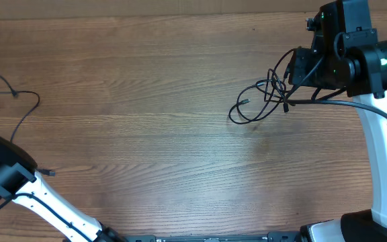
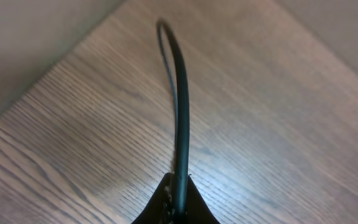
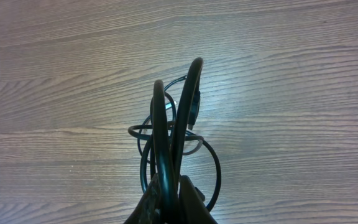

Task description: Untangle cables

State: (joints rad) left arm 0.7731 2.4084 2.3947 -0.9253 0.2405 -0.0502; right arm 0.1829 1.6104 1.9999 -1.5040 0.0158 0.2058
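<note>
Pinching one cable (image 2: 180, 93), left jaws overlook table's corner (image 2: 129, 18).

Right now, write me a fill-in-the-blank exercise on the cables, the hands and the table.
1. The right hand is ____ on the tangled cables.
2. Seen from overhead, the tangled cables lie on the robot's ____ side of the table.
3. The cable strand gripped by the left hand is ____ in colour.
4. The table top shows ____ grain.

Missing words: shut; right; black; wood.
</note>
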